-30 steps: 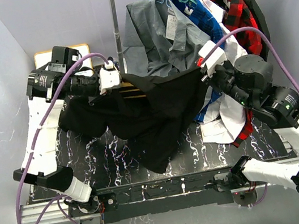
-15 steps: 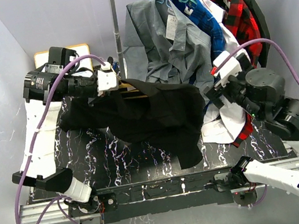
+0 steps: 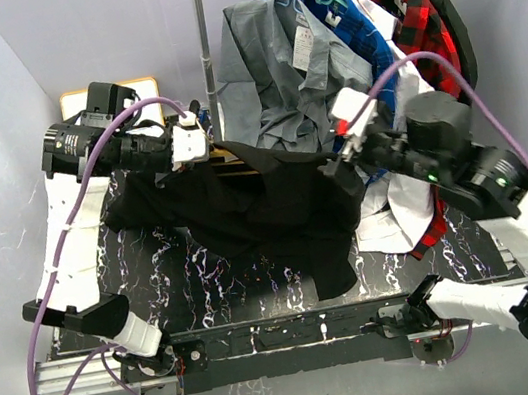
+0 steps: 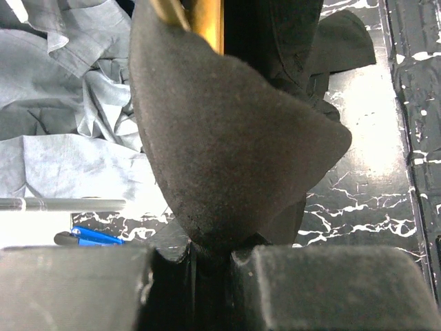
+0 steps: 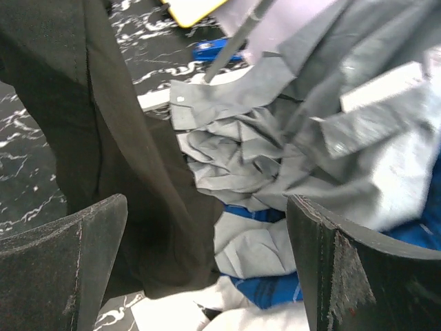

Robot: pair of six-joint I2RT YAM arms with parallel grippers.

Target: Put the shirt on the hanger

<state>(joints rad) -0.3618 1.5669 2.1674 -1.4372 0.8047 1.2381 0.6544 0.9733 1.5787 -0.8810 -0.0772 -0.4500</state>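
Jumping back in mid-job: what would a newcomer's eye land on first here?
The large black soft-fabric shirt sprawls across the marbled table, its left end pinched in the left gripper, where the thin yellow-orange plastic hanger peeks out. Next, the right gripper, jaws wide open at the shirt's right edge, then the grey button shirt and red-and-black plaid shirt hanging behind.

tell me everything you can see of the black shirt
The shirt is plain black, of soft matte fabric, crumpled and hanging in a wide drape rather than lying flat. Its upper left part is pinched in the shut left pincer, right by the hanger. Its right edge hangs at the open right pincer. The lower folds trail onto the table.
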